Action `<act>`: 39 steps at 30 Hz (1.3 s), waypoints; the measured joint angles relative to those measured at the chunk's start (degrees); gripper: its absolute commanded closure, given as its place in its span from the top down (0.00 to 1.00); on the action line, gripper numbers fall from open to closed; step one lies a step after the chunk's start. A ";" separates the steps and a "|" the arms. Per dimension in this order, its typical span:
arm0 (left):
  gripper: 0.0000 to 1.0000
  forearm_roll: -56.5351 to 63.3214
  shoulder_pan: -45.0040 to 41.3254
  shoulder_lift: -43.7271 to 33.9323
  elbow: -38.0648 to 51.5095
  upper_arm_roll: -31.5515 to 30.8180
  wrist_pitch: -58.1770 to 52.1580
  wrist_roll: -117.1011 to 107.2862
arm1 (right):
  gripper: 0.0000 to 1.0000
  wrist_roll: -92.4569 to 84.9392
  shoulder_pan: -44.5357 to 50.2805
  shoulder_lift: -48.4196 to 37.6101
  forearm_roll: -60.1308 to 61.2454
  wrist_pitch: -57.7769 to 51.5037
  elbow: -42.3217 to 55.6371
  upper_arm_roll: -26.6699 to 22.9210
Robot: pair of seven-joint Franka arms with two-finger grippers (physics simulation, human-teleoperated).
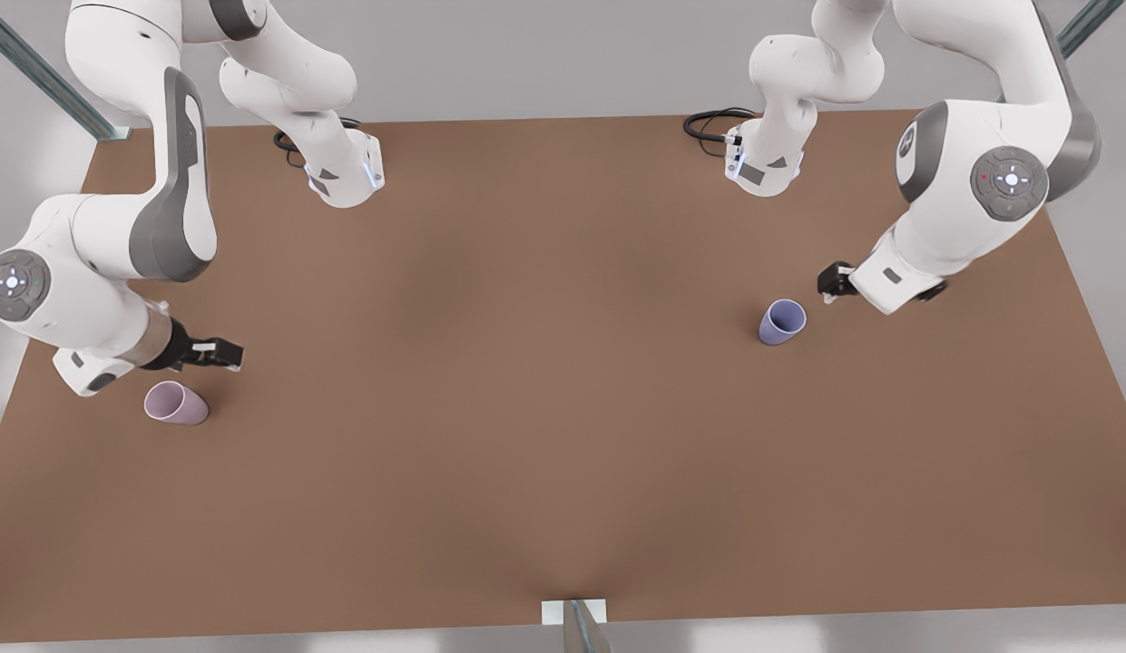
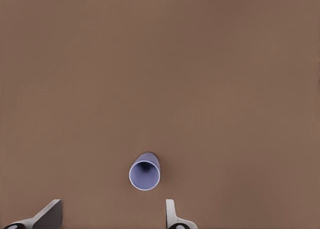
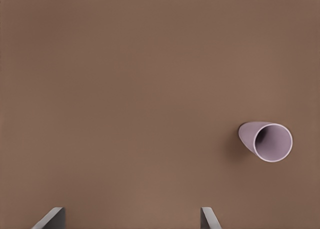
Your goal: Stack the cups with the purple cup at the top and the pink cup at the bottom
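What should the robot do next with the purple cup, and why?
Probably lower the left hand over the purple cup to grip it. That hand is open above the table, close beside the cup, which stands upright and apart from the pink cup. The right hand, also open, waits near the pink cup.

Two arms are seen in the front view, each built of glossy white rounded shells joined by grey bands at the joints; a grey circular cap (image 1: pixel 15 284) with a white centre and small red and green dots is set on the elbow at the far left of the frame, and a like cap (image 1: pixel 1010 181) at the upper right; black cables (image 1: pixel 713 124) are coiled beside the white bases near the top edge; small grey triangle marks and a faint blue glow are carried on those bases; black gripper bodies end both arms; pale grey fingers (image 2: pixel 172 215) are shown in the wrist views.
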 measured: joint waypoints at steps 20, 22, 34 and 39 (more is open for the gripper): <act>1.00 -0.67 0.48 1.92 1.78 -0.34 -1.18 -0.29 | 1.00 -1.12 -12.94 7.65 -0.27 5.87 -1.52 -0.11; 1.00 -0.69 0.48 2.01 1.75 -0.34 -1.40 -0.30 | 1.00 -1.71 -15.20 8.00 -0.21 6.81 -3.17 -0.08; 1.00 -0.72 0.41 2.15 2.64 -0.43 -2.57 -0.45 | 1.00 -4.64 -22.64 15.53 0.02 15.22 -5.21 -0.03; 1.00 -0.71 0.62 1.92 2.66 -0.93 -3.13 -0.55 | 1.00 -5.72 -24.09 19.07 0.07 18.39 -4.97 0.07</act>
